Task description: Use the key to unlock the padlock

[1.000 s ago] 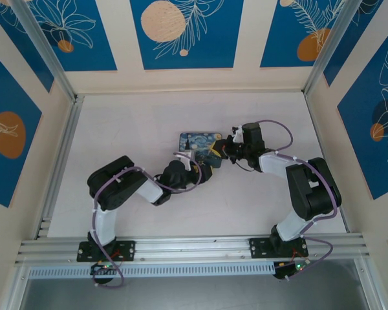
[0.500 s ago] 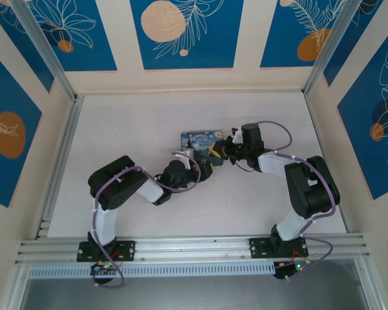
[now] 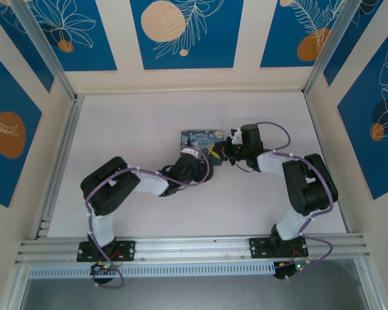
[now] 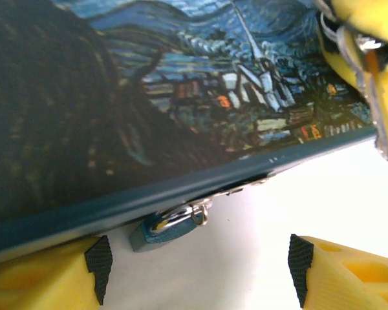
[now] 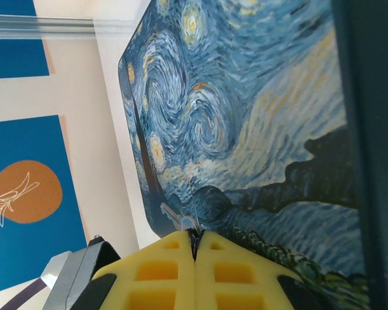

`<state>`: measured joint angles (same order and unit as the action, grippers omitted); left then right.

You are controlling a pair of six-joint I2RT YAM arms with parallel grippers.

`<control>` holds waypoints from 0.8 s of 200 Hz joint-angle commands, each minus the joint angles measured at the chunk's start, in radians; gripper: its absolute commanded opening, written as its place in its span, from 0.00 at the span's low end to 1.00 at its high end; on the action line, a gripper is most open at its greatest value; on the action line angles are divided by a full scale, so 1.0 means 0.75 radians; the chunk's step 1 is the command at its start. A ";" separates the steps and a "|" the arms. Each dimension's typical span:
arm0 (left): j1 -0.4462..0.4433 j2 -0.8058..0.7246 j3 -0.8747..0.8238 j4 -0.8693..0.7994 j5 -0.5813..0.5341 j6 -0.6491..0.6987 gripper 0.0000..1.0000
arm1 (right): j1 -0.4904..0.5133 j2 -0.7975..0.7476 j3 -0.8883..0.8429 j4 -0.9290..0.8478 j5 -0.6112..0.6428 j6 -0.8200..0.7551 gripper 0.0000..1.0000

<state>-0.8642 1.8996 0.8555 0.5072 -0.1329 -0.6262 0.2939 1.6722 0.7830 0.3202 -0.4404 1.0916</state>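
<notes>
1. The bench [image 3: 129, 123] has a plain white top, mostly bare, with aluminium rails [image 3: 194, 245] along the near edge and up the left side.
2. Sitting flat on it, around mid-bench, is a dark blue box [image 3: 199, 138] with a swirly Starry Night print on the lid.
3. Left wrist view: the tiny bluish padlock [image 4: 156, 234] is hooked to the box's front latch. Its body looks like it's resting on the bench, right against the box edge.

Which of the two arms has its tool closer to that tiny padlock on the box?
Left. The left tool stands open right in front of the padlock, a finger on either side. The right tool is farther off, by the box's right edge, pinching the key.
</notes>
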 commanded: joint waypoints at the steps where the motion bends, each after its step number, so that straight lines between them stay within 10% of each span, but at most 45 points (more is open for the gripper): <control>1: 0.003 0.093 0.035 -0.053 -0.004 0.114 0.74 | -0.008 0.018 -0.006 0.007 -0.031 -0.001 0.00; 160: 0.056 0.103 -0.162 0.719 0.344 -0.310 0.69 | -0.017 0.059 -0.001 0.032 -0.055 0.011 0.00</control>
<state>-0.8284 1.9606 0.7544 0.9298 0.0624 -0.8040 0.2874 1.6928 0.7834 0.3576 -0.4747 1.0924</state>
